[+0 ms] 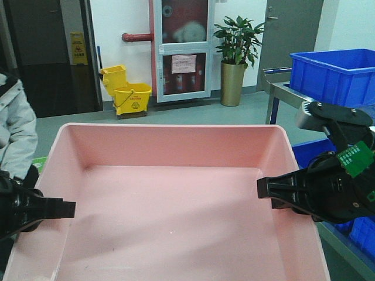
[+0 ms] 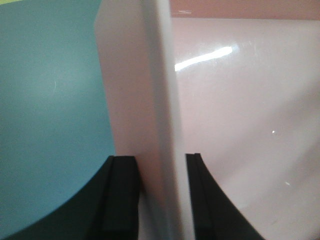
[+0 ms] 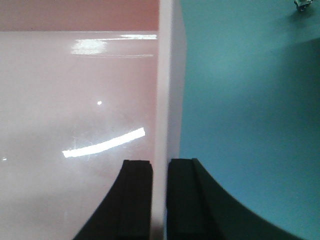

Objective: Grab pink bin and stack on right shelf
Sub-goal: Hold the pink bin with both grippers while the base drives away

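While both arms flank it, the pink bin point(image 1: 176, 199) sits low & centred in front of the robot, w/ teal floor point(image 2: 50, 100) showing outside its side walls in the wrist views. L gripper point(image 2: 160, 200) pinches the bin's left wall, one black finger inside, one outside; R gripper point(image 3: 159, 200) clamps the right wall likewise. Blue crate point(image 1: 337, 73) stands off to the right, apart from the bin.

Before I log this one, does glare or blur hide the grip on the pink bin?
Front view: even light, sharp, pink bin clear. Left wrist view: bin wall soft and close, one glare streak inside the bin, left pincer readable on the wall. Right wrist view: two glare streaks, right pincer clamp plain.
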{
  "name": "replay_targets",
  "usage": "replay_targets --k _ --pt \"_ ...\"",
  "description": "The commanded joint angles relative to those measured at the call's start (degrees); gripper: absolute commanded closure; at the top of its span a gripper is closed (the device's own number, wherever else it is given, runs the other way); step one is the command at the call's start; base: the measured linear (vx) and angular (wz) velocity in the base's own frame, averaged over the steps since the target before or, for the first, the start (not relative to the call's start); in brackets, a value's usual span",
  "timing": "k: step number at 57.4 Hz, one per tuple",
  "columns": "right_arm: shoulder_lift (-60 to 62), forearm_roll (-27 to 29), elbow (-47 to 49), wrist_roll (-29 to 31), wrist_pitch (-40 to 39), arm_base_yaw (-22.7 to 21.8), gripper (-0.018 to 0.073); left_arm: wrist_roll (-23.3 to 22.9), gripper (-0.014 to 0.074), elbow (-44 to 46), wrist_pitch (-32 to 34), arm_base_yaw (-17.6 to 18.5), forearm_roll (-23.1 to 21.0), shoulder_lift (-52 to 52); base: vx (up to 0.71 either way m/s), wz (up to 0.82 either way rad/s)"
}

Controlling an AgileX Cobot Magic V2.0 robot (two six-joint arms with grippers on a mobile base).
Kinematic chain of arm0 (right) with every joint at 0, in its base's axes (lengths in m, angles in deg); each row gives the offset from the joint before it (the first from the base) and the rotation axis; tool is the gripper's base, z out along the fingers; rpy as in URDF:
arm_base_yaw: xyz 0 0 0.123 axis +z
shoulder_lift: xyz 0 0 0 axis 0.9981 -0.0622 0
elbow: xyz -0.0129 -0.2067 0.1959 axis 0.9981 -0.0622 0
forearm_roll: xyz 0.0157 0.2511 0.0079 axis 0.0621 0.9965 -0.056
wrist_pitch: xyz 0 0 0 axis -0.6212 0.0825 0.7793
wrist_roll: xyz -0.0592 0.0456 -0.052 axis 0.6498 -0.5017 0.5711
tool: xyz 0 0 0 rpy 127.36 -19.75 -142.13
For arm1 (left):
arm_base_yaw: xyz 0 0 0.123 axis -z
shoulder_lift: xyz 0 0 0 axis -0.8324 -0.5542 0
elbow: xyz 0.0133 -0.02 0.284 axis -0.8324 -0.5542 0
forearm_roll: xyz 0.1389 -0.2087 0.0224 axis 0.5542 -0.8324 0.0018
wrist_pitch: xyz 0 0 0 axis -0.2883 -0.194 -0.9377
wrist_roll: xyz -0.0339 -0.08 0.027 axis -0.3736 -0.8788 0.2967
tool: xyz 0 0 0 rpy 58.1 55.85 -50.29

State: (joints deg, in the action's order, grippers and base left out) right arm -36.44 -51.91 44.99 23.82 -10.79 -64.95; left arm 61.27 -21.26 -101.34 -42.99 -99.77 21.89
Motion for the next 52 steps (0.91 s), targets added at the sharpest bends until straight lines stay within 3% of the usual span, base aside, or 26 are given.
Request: replay_targets --k 1,26,52 --pt "1.84 -0.73 1.93 0.42 -5.00 -0.39 0.0568 0.81 0.0598 1.81 2.72 0.47 -3.11 1.67 0.49 -0.11" --pt "1.77 -0.73 1.93 0.42 -5.05 -0.39 0.0568 0.81 0.0598 1.81 2.72 0.47 -3.11 1.67 0.48 -0.28" --pt "1.77 -0.73 1.93 0.42 -5.00 -0.39 0.0568 0.81 0.0598 1.81 2.75 0.47 -3.05 1.67 0.46 -0.67"
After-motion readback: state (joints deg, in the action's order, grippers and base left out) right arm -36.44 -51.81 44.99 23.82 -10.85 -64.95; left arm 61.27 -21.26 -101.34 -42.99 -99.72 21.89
